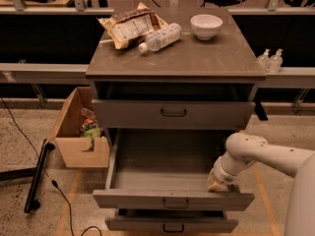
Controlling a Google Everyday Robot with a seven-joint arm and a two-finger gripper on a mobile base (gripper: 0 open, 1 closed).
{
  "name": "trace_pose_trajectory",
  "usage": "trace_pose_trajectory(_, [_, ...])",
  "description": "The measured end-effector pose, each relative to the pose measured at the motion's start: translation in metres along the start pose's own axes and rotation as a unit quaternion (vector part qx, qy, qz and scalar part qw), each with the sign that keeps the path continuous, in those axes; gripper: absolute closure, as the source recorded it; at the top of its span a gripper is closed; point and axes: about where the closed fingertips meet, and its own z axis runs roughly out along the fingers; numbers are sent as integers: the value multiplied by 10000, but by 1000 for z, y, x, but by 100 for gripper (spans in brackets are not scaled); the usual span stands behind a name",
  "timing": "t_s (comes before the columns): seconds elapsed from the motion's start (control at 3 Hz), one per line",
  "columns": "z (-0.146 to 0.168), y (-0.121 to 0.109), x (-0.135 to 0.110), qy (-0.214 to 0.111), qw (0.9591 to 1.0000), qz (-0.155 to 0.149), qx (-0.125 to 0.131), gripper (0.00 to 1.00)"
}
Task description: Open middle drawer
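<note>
The gripper (218,182) sits low in the right front corner of the middle drawer (172,199), at lower right. Its grip cannot be made out, and its arm (268,154) is cut off at the right edge. The grey-brown drawer, lower centre, stands pulled well out, its dark handle (175,203) centred.

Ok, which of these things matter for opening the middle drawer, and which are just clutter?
Job: grey-brown middle drawer with small dark handle, pulled out; claw at its front right corner.
Lying about: white bowl, clear plastic bottle, crinkled snack bag, open cardboard box.
</note>
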Motion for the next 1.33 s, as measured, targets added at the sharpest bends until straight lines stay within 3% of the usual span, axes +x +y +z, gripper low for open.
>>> trace_pose_trajectory(0.33, [-4,27,6,66,9995,214,-215,100])
trace_pose_trajectory(0.67, [-9,31,6,8,9994,338,-119,100])
trace_pose_trajectory(1.0, [-35,21,7,-171,9974,516,482,100])
trace_pose_trajectory(1.33, [-77,9,21,-110,9893,706,1272,100])
